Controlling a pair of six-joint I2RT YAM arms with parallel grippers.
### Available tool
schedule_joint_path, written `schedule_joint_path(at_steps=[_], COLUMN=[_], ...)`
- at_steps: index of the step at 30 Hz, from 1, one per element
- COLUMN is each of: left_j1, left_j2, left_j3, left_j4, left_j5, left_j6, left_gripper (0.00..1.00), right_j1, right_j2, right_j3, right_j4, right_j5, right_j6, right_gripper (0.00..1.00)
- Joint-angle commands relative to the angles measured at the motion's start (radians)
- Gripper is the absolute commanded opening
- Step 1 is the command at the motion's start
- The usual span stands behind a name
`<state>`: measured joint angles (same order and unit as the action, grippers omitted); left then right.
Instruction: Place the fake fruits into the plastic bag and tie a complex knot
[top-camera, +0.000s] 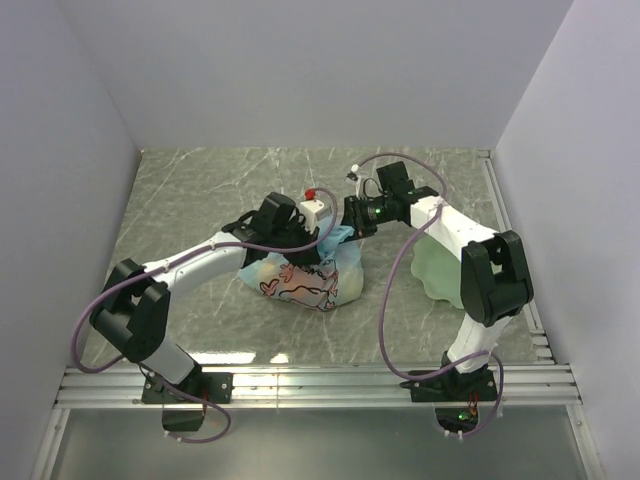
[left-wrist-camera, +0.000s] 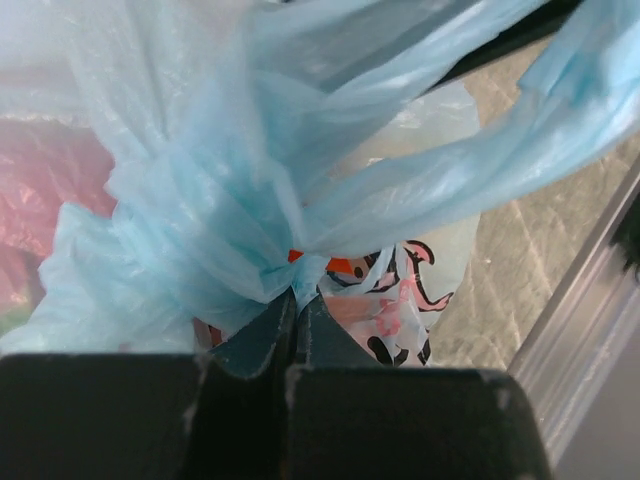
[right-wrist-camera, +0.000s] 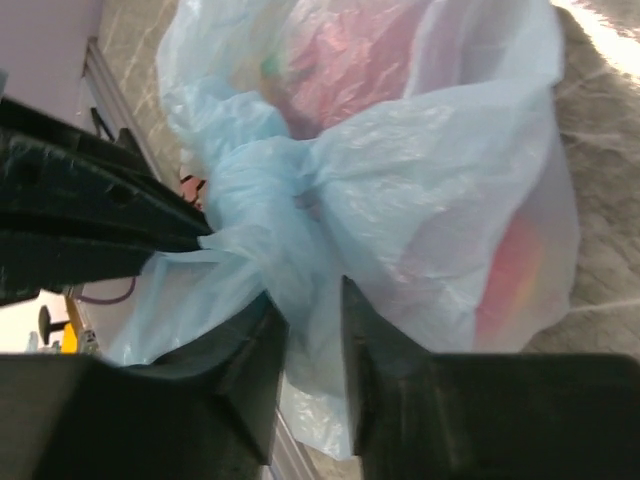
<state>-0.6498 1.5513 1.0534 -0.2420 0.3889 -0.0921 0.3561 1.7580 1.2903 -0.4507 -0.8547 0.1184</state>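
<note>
Black fingers of the left gripper (left-wrist-camera: 298, 312) fill the bottom of the left wrist view, pressed together on a gathered fold of the plastic bag (left-wrist-camera: 190, 190) just below the knot (left-wrist-camera: 262, 235). Its body is cut off by the lower edge.

In the right wrist view the right gripper (right-wrist-camera: 308, 300) is equally close to the lens. Its two fingers stand slightly apart with a bunch of light-blue film pinched between them, right beneath the same single knot. A long blue tail runs off the upper right of the left wrist view, its end out of frame.

Through the translucent film the fake fruits (right-wrist-camera: 345, 75) show only as blurred patches: one pink-red near the top and one orange-red low on the right side. A thin orange sliver peeks out beside the cartoon print. Their true number cannot be counted.

From above, one bag sits on the grey marbled table (top-camera: 200, 190) between the two arms, its light-blue top showing between the grippers. One pale green soft sheet (top-camera: 428, 268) lies beside it, partly covered by the right arm.
</note>
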Motion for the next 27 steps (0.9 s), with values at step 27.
schedule_joint_path(at_steps=[27], left_j1=[0.087], left_j2=[0.136], left_j3=[0.011], left_j4=[0.468], left_j5=[0.131], left_j6=[-0.451], left_gripper=[0.0], right_j1=[0.058], right_j2=[-0.123], right_j3=[-0.189], right_j4=[0.287], right_j5=[-0.225], right_j6=[0.377], right_gripper=[0.0])
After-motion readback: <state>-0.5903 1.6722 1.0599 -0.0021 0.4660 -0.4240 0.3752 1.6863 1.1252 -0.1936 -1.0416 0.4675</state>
